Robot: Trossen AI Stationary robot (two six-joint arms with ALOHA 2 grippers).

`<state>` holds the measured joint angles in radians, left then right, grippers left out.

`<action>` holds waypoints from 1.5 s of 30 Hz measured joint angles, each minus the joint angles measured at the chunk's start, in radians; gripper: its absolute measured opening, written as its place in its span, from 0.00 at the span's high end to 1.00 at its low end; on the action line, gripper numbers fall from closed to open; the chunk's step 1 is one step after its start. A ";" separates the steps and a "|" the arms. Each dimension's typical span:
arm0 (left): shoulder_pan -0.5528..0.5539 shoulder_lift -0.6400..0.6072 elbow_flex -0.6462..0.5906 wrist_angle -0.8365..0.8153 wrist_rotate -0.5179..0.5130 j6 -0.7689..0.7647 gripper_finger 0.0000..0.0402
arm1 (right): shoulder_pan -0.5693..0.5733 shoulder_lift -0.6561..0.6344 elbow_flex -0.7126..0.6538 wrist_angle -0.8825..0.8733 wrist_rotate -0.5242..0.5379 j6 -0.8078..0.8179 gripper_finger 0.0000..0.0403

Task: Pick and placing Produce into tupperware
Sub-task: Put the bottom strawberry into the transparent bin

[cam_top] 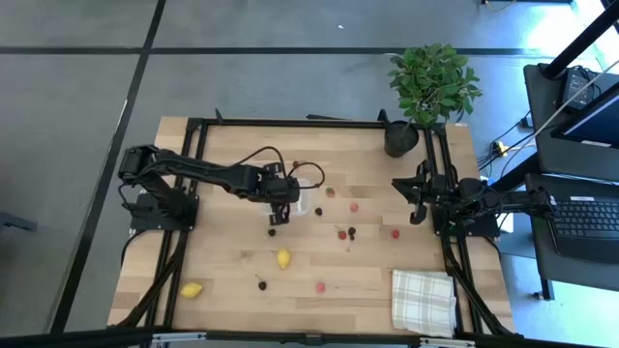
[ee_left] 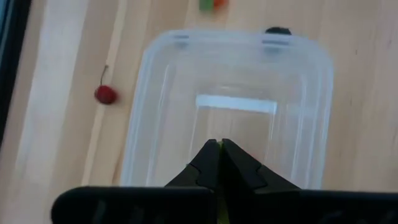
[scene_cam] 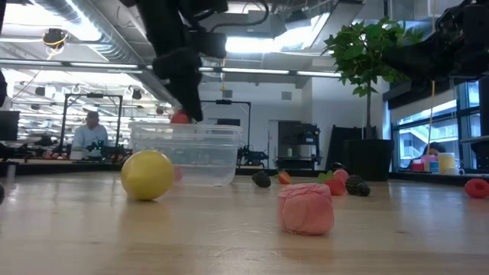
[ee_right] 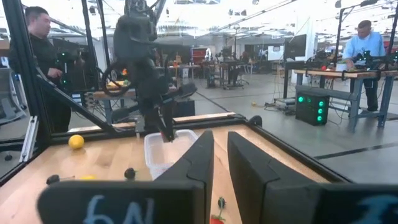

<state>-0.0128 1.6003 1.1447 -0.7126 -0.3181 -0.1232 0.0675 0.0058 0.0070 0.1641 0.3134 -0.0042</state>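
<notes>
the left gripper (cam_top: 274,217) was held over the near edge of the tupperware (cam_top: 302,197), which stood near the middle of the table (cam_top: 222,280), slightly toward the far side. in the left wrist view the two dark fingers (ee_left: 205,163) were pressed tip to tip above the clear tub (ee_left: 233,106), clenched, with a thin sliver of yellow-green seen between them; whether something was pinched there could not be told. the tub appeared empty in that view. in the low view a small red piece (scene_cam: 179,118) was seen just beside the lowered arm, above the tub's rim (scene_cam: 187,130).

the produce was scattered over the table: a yellow lemon-shaped piece (cam_top: 283,258) in front of the tub, a second yellow one (cam_top: 191,289) near the front left corner, a dark berry (cam_top: 262,284) and a pink one (cam_top: 320,286) toward the front, and several red and dark berries (cam_top: 345,232) to the right of the tub. a stemmed cherry (ee_left: 106,94) lay just beside the tub.

the right gripper (cam_top: 418,200) was parked at the table's right side, well apart from the tub, its fingers (ee_right: 196,163) kept slightly parted and holding nothing. a checked cloth (cam_top: 423,300) lay at the front right corner, and a potted plant (cam_top: 426,92) stood at the far right.
</notes>
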 joint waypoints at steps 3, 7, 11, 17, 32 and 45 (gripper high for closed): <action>0.004 0.010 -0.013 0.044 -0.001 -0.001 0.99 | 0.000 0.001 0.000 -0.009 0.000 0.011 0.87; 0.009 0.021 -0.036 0.057 0.008 -0.004 0.98 | 0.000 0.001 0.000 -0.013 0.000 0.023 0.87; 0.015 0.034 -0.044 0.067 0.029 -0.005 0.98 | 0.000 0.002 0.000 -0.012 0.000 0.026 0.87; 0.015 0.054 -0.042 0.110 0.045 0.000 0.97 | 0.000 0.002 0.000 -0.010 0.000 0.025 0.87; 0.015 0.058 -0.042 0.116 0.048 0.000 0.97 | 0.000 0.002 0.000 -0.011 0.000 0.025 0.87; 0.015 0.058 -0.042 0.122 0.047 0.002 0.97 | 0.000 0.002 0.000 -0.011 0.000 0.025 0.87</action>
<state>0.0017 1.6578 1.1023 -0.5903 -0.2707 -0.1215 0.0677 0.0074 0.0071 0.1527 0.3138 0.0212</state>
